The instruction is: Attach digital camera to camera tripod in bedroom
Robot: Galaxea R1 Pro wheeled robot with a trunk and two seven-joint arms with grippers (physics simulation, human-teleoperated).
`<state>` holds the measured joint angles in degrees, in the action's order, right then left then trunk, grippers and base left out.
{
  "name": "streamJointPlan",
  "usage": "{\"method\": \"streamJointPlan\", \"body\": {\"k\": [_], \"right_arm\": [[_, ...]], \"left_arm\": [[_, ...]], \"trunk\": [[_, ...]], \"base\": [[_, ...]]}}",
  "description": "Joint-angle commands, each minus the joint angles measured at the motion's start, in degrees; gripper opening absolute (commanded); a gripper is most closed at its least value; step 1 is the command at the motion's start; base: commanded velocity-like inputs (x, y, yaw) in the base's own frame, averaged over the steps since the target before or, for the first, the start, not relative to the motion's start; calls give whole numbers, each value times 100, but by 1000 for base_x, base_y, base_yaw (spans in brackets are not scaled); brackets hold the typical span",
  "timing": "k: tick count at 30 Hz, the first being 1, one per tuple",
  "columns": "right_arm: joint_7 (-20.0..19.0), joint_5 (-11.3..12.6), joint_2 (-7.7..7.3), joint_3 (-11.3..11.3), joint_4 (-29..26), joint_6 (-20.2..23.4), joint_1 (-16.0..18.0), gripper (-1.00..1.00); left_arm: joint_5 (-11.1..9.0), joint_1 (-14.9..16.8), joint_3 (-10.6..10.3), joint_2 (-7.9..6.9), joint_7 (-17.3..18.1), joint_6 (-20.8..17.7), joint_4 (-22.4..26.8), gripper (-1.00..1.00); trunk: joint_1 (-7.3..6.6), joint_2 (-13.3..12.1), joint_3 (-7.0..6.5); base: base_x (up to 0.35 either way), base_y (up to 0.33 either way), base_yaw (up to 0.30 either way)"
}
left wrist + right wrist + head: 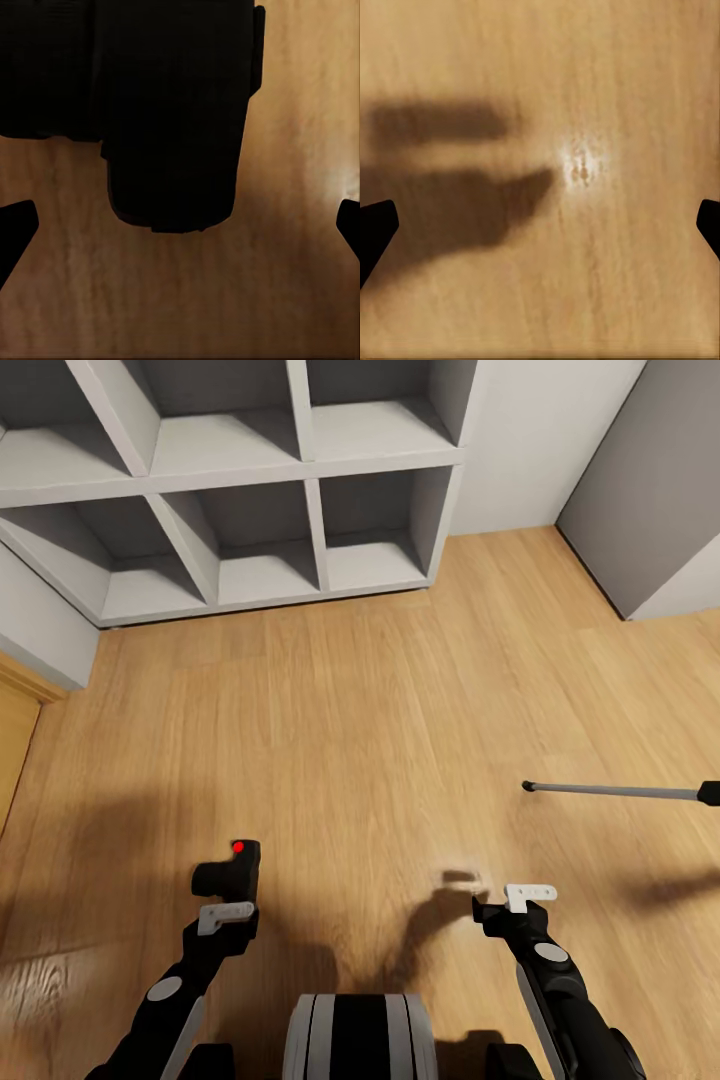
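left arm is reaching forward low, left gripper [226,878] open over the digital camera [232,868] | right arm is reaching forward low, right gripper [500,908] hanging with fingers spread, holding nothing

The floor [400,710] was glossy light wood; the shelf [250,490] matt grey; the camera [230,868] matt black, perhaps plastic; the pole [610,791] looked metallic.

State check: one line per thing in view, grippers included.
Small black digital camera with round red button: lying on the wood floor just ahead of the left gripper, red button up.
Left gripper: open, not touching the camera.
Right gripper: open, nothing between its fingers.
Long black-tipped silver rod of the tripod: roughly level, entering from the right edge.
Grey cube shelf: compartments bare.
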<state>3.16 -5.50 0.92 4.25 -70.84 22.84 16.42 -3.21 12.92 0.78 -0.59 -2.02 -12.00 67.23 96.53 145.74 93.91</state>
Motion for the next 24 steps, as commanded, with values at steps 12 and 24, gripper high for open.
{"method": "streamJointPlan", "body": {"k": [12,24], "right_arm": [[-8,-57,5,5,-8,36,1,100],[-8,-57,8,6,0,36,1,100]], "left_arm": [[-38,0,7,-33,-26,-11,-32,100],[-37,0,10,-34,-27,7,-130,100]], "trunk": [[-1,1,3],[-1,1,3]], "base": [[0,0,0],[0,0,0]]}}
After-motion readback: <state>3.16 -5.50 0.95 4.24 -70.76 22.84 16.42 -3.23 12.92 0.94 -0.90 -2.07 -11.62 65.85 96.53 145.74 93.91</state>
